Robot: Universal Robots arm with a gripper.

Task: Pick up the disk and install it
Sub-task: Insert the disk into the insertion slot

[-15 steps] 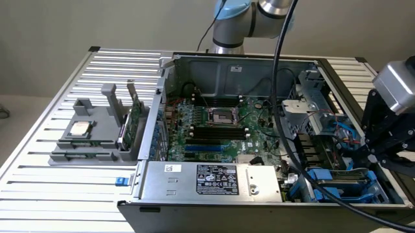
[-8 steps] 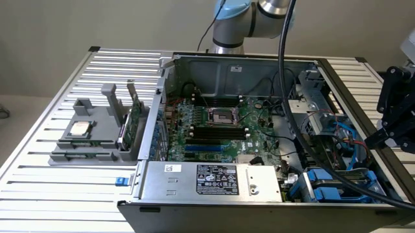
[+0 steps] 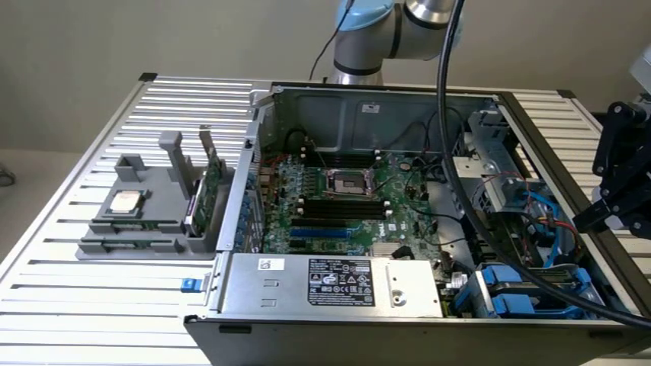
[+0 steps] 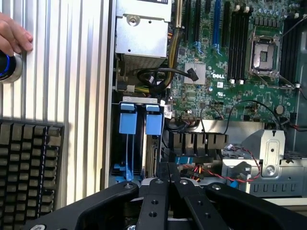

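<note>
Two blue carriers (image 4: 128,120) (image 3: 505,284) stand on edge, side by side, in the drive bay (image 4: 115,143) at the corner of the open case (image 3: 305,324). The carrier next to the motherboard (image 4: 225,86) shows a grey edge under its blue tab, which is the disk (image 4: 152,155) as far as I can tell. Its label face is turned away from both cameras. The other carrier shows blue rails with a dark gap between them.

The hand (image 4: 168,172) hangs above the bay with its fingers pressed together and nothing between them. It touches neither carrier. In the exterior view the hand (image 3: 598,217) is at the exterior view's right, over the case's side rim and clear of it, and a thick black cable runs from the arm (image 3: 392,30) down across the case.

A metal power supply box (image 3: 336,282) lies beside the bay, and the CPU socket (image 3: 346,181) sits open on the board.

The case rests on a slatted bench (image 3: 102,320). On the bench, at the exterior view's left, a grey fixture (image 3: 133,229) holds a square silver chip (image 3: 126,201) and an upright green card (image 3: 209,194). In the wrist view a black keyboard (image 4: 29,167) lies on the bench, and a person's fingers (image 4: 17,36) rest by a round knob with a blue ring (image 4: 5,67).
</note>
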